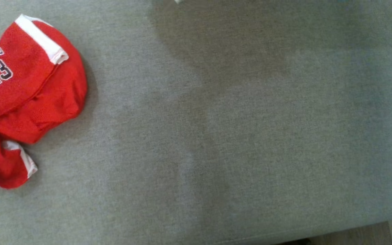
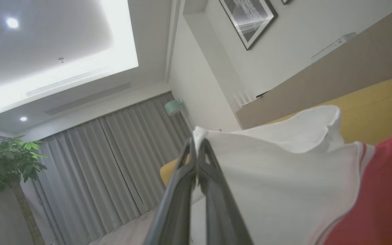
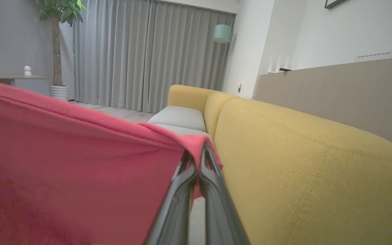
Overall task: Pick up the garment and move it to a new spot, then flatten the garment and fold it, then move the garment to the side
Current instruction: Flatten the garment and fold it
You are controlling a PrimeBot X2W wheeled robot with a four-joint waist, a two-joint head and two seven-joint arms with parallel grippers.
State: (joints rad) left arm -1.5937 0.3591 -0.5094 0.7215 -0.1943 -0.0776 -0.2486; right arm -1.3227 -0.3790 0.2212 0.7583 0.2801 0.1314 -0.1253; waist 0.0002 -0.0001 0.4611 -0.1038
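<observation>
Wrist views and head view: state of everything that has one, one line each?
left gripper: shut, pinching the edge of the white cloth
right gripper: shut, pinching the edge of the red cloth
red jersey: bunched up, lying on the grey cushion, nothing gripping it in the head view
curtains: drawn shut
ceiling light: on

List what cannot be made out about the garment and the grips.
1. Head view: red garment runs off the left edge; lettering above 23 blurred.
2. Left wrist view: the bottom edge cuts off the white cloth in the left gripper.
3. Right wrist view: red cloth in the right gripper hides whatever lies behind.
</observation>
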